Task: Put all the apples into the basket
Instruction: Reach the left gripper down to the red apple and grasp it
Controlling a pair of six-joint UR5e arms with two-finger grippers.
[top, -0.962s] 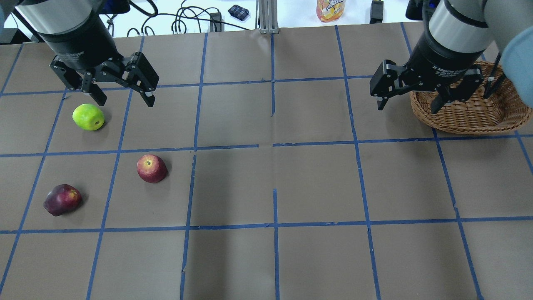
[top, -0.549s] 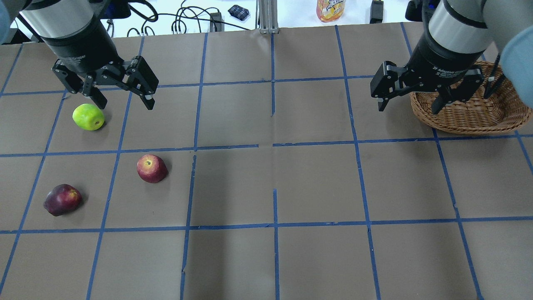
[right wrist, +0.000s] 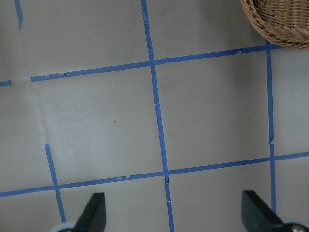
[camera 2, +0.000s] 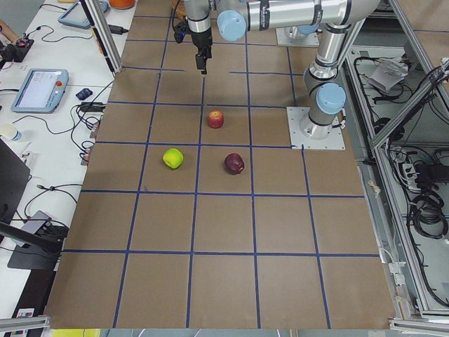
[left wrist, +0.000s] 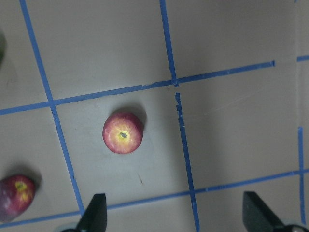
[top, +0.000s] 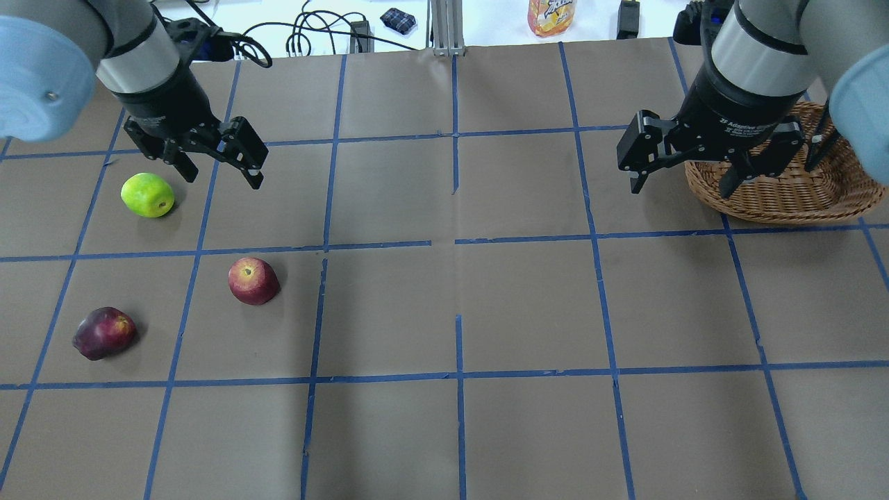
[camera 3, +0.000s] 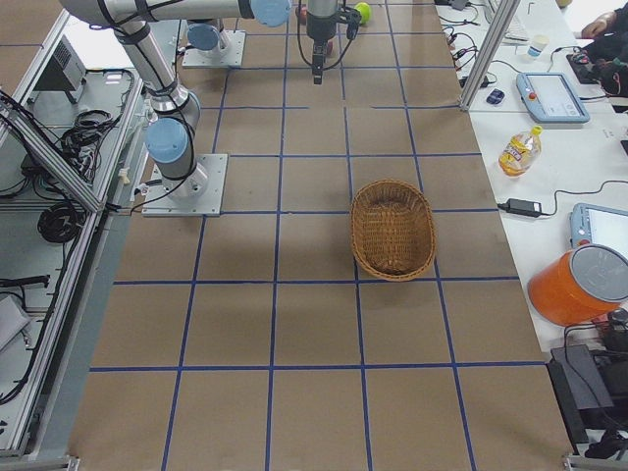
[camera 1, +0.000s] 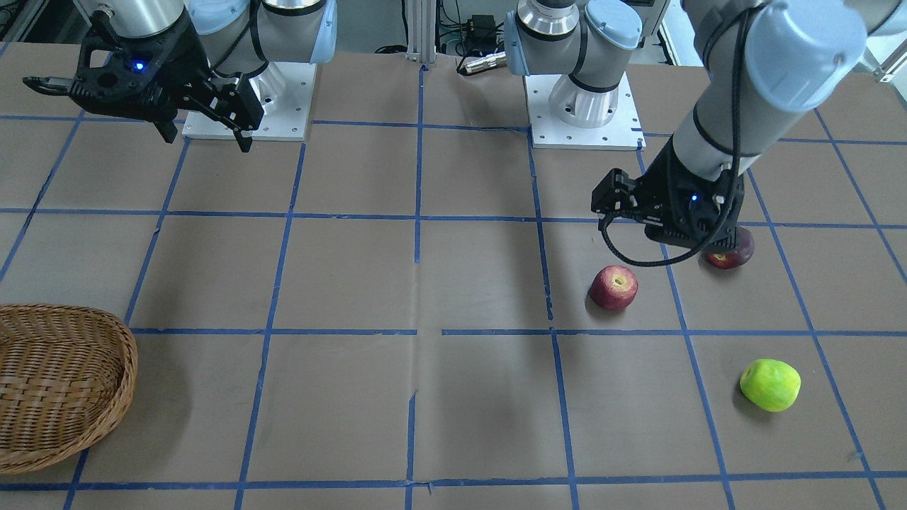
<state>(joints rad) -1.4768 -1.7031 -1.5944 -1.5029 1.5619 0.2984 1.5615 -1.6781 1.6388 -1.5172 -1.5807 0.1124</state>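
Three apples lie on the table's left part. The yellow-green apple [top: 147, 196] is farthest, the red apple [top: 253, 280] is nearer the middle, and the purplish apple [top: 104, 333] with a yellow patch is nearest. My left gripper [top: 222, 177] is open and empty, hovering just right of the green apple. Its wrist view shows the red apple [left wrist: 122, 133] below and the purplish apple [left wrist: 14, 198] at the edge. My right gripper [top: 680, 189] is open and empty, beside the left rim of the wicker basket [top: 792, 187], which holds nothing.
Blue tape lines divide the brown paper-covered table [top: 458, 298] into squares. Cables and a bottle [top: 552, 15] lie beyond the far edge. In the front-facing view the left gripper partly hides the purplish apple [camera 1: 730, 256].
My left gripper has come lower and shifted slightly toward the near right, still open. The right gripper has barely moved. The apples and basket have not moved.
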